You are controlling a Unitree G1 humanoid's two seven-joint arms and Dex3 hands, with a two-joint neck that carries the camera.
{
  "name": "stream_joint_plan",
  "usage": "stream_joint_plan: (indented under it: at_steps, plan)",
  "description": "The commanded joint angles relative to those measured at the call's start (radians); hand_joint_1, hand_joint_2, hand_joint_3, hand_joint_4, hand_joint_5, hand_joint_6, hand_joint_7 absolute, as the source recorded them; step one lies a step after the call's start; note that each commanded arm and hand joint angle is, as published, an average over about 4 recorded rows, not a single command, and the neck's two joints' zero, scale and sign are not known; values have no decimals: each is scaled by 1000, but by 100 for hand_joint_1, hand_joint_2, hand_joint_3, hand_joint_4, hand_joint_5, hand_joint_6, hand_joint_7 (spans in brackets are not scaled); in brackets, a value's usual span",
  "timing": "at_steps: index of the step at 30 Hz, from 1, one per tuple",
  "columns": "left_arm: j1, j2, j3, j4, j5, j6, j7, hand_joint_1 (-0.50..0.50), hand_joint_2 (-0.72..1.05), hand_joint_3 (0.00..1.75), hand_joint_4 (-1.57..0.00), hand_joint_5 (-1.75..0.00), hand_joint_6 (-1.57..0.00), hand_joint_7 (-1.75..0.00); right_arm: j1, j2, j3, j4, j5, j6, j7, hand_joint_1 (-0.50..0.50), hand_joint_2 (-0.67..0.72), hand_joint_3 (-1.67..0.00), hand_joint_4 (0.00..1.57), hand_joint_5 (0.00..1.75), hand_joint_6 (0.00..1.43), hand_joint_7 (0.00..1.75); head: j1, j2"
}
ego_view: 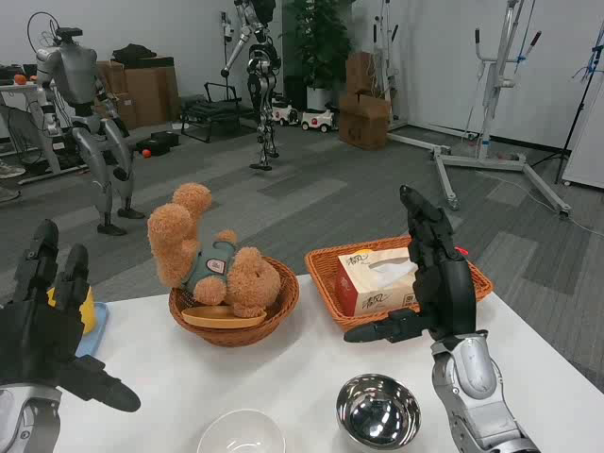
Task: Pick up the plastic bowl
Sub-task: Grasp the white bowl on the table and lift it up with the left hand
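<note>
Broadly, the white table (302,377) carries a rectangular orange basket (477,276) with a tissue box (376,282), and a round brown basket (234,330) holding a teddy bear (212,255). Both hands hover empty with fingers spread: the left hand (42,330) at the table's left edge, the right hand (436,283) beside the orange basket. Near the front edge sit a metal bowl (378,411) and, just left of it, the plastic bowl (241,433), untouched.
</note>
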Motion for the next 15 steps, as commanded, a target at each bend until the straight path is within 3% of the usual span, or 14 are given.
stream_joint_plan:
  at_steps: [1,3,15]
  plan:
    - [83,-37,32,-107,-12,-94,79,-50,-64,0,0,0,0,0,-78,-23,75,65,-119,-55,-3,-46,72,0,0,0,0,7,135,-54]
    - [82,-37,32,-106,-12,-94,79,-50,-64,0,0,0,0,0,-78,-23,75,66,-118,-54,-3,-46,72,0,0,0,0,7,81,-34]
    - [80,-36,31,-104,-12,-94,79,-50,-64,0,0,0,0,0,-79,-23,76,68,-115,-54,-2,-46,72,0,0,0,0,7,79,-43]
